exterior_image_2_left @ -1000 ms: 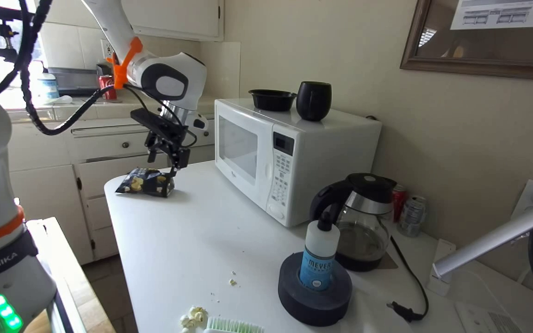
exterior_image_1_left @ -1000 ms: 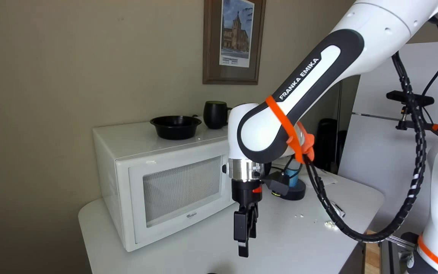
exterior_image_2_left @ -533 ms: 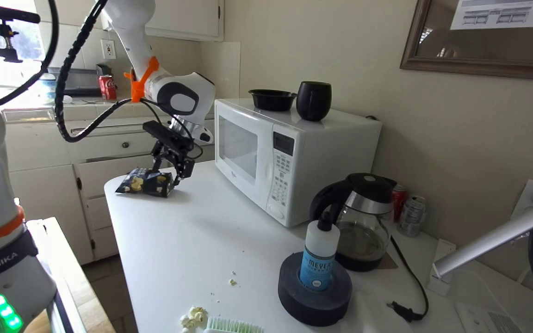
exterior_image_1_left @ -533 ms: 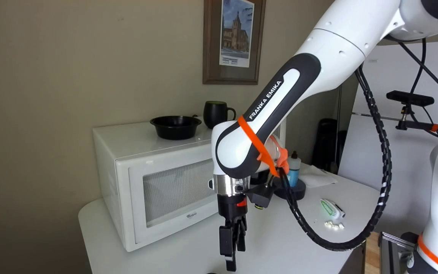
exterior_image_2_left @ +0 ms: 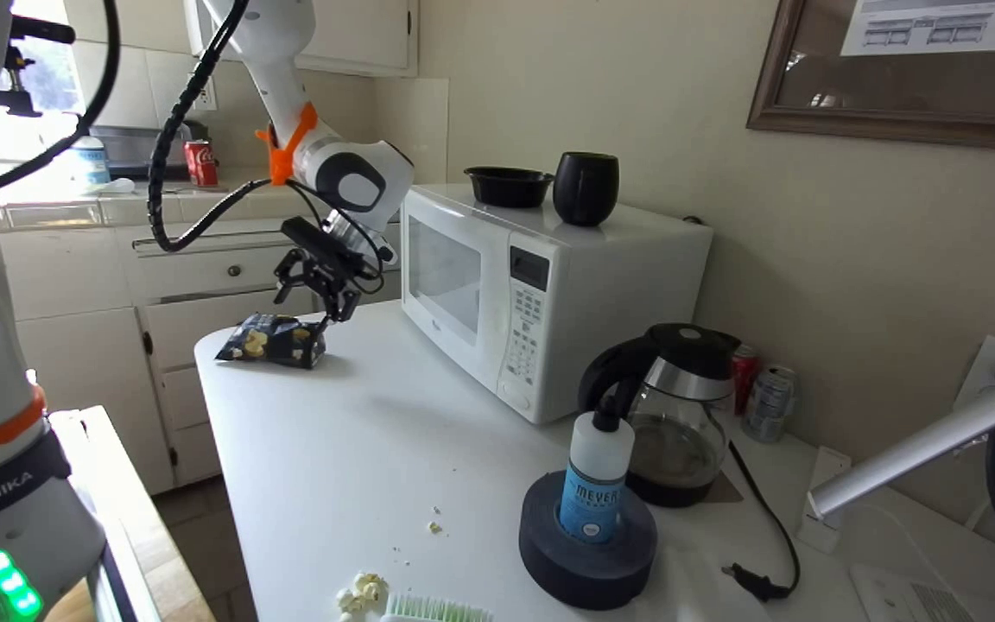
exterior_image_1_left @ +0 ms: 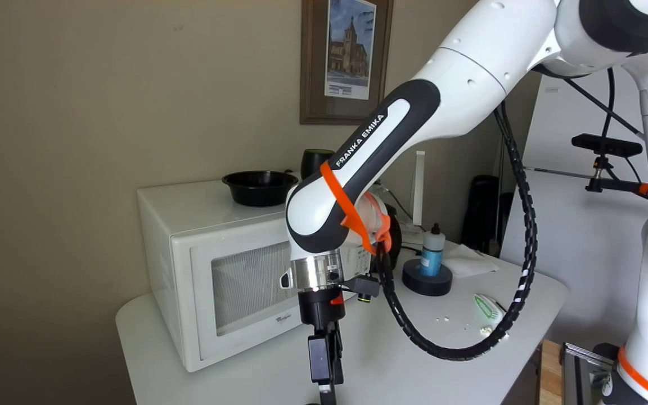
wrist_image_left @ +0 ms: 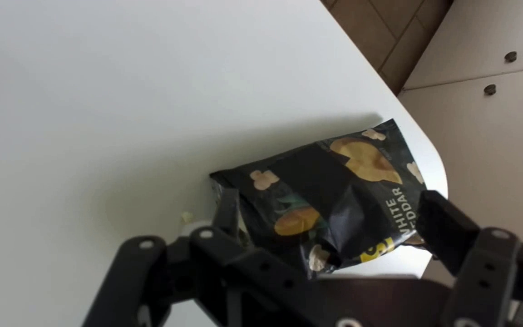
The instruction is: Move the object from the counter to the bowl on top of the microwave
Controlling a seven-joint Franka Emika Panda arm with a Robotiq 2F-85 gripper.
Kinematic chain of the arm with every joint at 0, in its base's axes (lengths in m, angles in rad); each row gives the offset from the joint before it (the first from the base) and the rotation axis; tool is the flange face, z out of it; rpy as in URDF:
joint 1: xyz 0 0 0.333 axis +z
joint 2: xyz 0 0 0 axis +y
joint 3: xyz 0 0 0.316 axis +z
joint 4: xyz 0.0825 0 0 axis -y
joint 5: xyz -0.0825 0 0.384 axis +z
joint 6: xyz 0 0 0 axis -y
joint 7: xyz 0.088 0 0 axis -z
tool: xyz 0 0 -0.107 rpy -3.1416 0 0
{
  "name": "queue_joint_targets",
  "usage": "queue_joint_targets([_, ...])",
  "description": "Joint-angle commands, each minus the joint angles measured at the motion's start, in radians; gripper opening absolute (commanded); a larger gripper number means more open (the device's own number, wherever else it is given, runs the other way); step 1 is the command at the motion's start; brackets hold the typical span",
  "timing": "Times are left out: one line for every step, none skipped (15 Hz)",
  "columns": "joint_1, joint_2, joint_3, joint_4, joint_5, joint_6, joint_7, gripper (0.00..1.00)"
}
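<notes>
The object, a small dark bag with tan-yellow pictures (exterior_image_2_left: 269, 341), lies on the pale counter (exterior_image_2_left: 359, 449) near its rounded far corner. In the wrist view the bag (wrist_image_left: 316, 195) shows between my fingers. My gripper (exterior_image_2_left: 301, 312) is open just above the bag; it also shows in the wrist view (wrist_image_left: 329, 204), one finger at each end. I cannot tell whether a finger touches the bag. The black bowl (exterior_image_1_left: 260, 194) sits on the white microwave (exterior_image_1_left: 158, 281); bowl (exterior_image_2_left: 510, 190) and microwave (exterior_image_2_left: 627, 294) show in both exterior views.
A black mug (exterior_image_2_left: 586, 190) stands beside the bowl. A glass kettle (exterior_image_2_left: 679, 432) and a blue-labelled bottle (exterior_image_2_left: 592, 484) on a dark round base (exterior_image_2_left: 588, 570) stand on the counter. Popcorn bits (exterior_image_2_left: 365, 592) and a green-white brush (exterior_image_2_left: 437, 607) lie near its front.
My arm has swung across, moving left and down in an exterior view. The gripper dipped towards the bag, then rose slightly. The bag has not moved.
</notes>
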Motion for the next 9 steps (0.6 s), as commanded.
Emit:
queue_joint_targets([-0.026, 0.068, 0.022, 0.076, 0.006, -0.068, -0.047, 1.00])
queue_joint_targets([-0.016, 0.021, 0.016, 0.031, -0.006, -0.033, -0.016, 1.00])
queue_joint_targets([-0.017, 0.031, 0.017, 0.042, -0.006, -0.041, -0.019, 1.00])
queue_joint_targets([-0.018, 0.040, 0.017, 0.050, -0.006, -0.045, -0.022, 1.00])
queue_joint_targets([-0.019, 0.046, 0.017, 0.055, -0.006, -0.046, -0.023, 1.00])
queue_joint_targets([-0.019, 0.050, 0.018, 0.058, -0.007, -0.046, -0.024, 1.00])
queue_joint_targets([-0.032, 0.060, 0.026, 0.065, 0.012, -0.050, -0.064, 1.00])
queue_joint_targets([-0.038, 0.069, 0.028, 0.066, 0.016, -0.033, -0.097, 1.00])
queue_joint_targets([-0.047, 0.076, 0.034, 0.071, 0.025, -0.041, -0.134, 1.00])
